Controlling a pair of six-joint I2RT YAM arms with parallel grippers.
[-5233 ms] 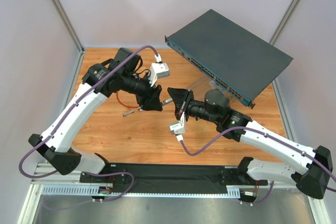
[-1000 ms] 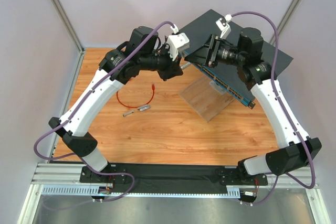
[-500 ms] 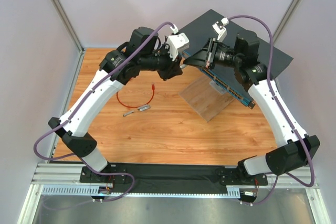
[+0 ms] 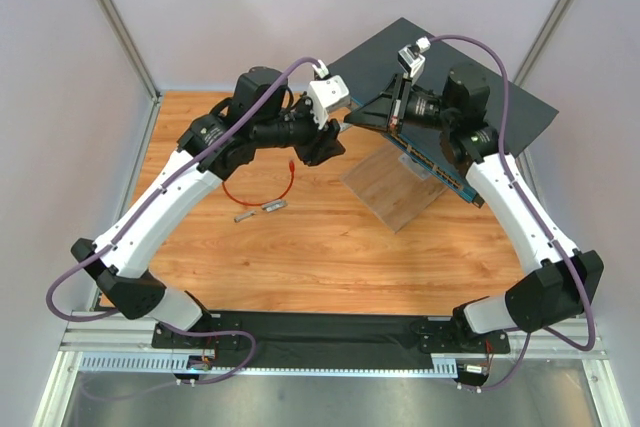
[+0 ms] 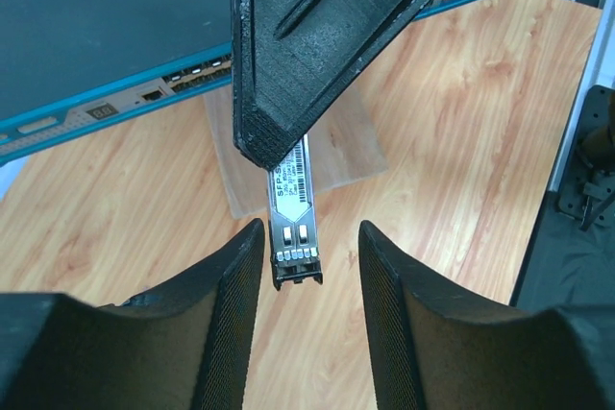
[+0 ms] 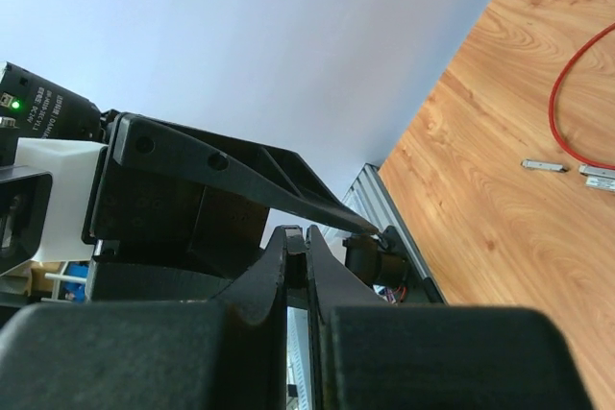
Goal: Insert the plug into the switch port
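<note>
Left gripper [image 5: 307,237] is closing its fingers, and right gripper [image 6: 306,237] now pinches the grey metal stub [image 5: 291,213]. The plug [image 4: 290,164] lies alone on the table [image 4: 300,247], further left, so it is not in yet.

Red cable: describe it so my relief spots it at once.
Find the dark switch box at the table's far right. On the wood to its left lies the red cable, a thin loop. The two grey stubs beside it are short and straight.
</note>
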